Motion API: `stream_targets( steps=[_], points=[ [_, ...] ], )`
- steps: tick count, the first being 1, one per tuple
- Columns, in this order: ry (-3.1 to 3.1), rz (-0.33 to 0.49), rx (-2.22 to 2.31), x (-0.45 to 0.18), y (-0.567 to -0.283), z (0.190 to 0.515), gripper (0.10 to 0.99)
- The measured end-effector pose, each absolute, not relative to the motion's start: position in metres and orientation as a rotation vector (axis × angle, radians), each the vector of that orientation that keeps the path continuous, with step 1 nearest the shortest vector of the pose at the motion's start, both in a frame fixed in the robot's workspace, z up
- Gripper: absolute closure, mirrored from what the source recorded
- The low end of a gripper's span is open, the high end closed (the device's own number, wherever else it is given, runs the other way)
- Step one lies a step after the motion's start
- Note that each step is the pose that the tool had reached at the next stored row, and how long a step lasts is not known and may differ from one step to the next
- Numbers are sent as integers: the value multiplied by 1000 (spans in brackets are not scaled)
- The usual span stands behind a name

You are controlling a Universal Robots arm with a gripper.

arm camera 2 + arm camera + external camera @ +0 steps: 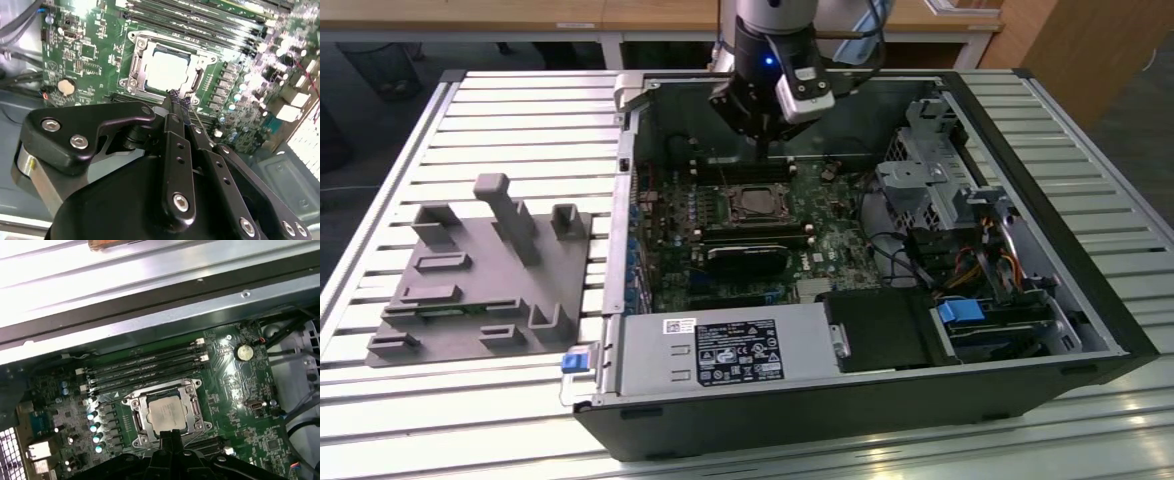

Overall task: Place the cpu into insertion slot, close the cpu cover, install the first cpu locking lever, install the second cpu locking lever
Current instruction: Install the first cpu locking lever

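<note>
Straight ahead of my hand (179, 101), its fingertips pressed together on nothing I can see, the cpu (167, 67) lies flat in the insertion slot (196, 76), framed by the cpu cover (145, 47), with my tips at the socket's nearest edge.

Matt silvery metal face on cpu (165, 414); shiny bare metal cpu cover (142, 412); smooth black semi-gloss end effector (179, 100).

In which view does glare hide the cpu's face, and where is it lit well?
In the second wrist view glare washes the cpu white; in the first wrist view it is evenly lit, but the slatted table is overexposed.
</note>
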State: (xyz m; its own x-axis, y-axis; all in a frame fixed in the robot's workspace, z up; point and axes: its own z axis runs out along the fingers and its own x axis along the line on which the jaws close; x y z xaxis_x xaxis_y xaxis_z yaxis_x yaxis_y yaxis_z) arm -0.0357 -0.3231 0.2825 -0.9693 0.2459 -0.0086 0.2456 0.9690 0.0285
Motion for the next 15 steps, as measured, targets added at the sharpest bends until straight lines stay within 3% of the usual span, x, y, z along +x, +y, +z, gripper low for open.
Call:
stream_targets(
  steps=[15],
  points=[
    [3133, 45, -38, -36, -323, 277, 980]
  ],
)
